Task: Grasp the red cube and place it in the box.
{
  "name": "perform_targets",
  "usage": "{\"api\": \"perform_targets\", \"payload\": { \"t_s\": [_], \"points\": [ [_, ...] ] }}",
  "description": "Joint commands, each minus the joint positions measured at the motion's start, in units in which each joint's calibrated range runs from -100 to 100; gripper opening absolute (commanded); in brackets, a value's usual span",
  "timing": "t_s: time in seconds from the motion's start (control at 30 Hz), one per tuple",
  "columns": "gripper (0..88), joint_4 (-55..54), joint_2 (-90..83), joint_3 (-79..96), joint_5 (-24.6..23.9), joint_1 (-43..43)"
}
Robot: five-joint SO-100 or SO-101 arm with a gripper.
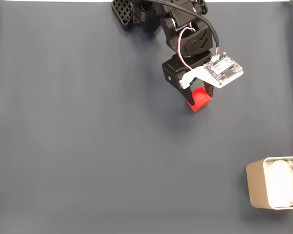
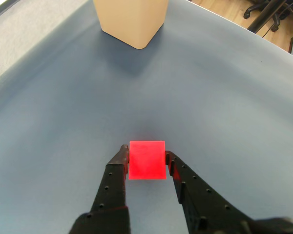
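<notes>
claw [image 2: 146, 157] clamped on red cube [image 2: 147, 160], fingers touching both side faces in wrist view. cube [image 1: 200, 98] low over dark grey desk [image 1: 88, 146] near arm base, fixed view. box [image 1: 256, 187] well apart at lower right edge, white lining inside.

The black arm [image 1: 178, 29] reaches down from the top edge over a dark blue-grey table [image 1: 88, 146], its gripper [image 1: 195, 95] set around the red cube [image 1: 200, 100]. A white circuit board [image 1: 224, 70] sits on the wrist. The box [image 1: 256, 187] lies well apart at the lower right, with something white inside.
</notes>
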Motion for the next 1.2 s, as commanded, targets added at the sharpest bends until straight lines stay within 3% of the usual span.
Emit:
{"api": "perform_targets", "payload": {
  "t_s": [0.0,0.63,1.17],
  "points": [
    [5.8,0.76,-0.23,-0.9,0.54,0.34],
    [4.6,12.73,-4.39,-18.6,1.66,0.49],
    [5.0,18.63,6.79,-44.15,1.95,0.56]
  ]
}}
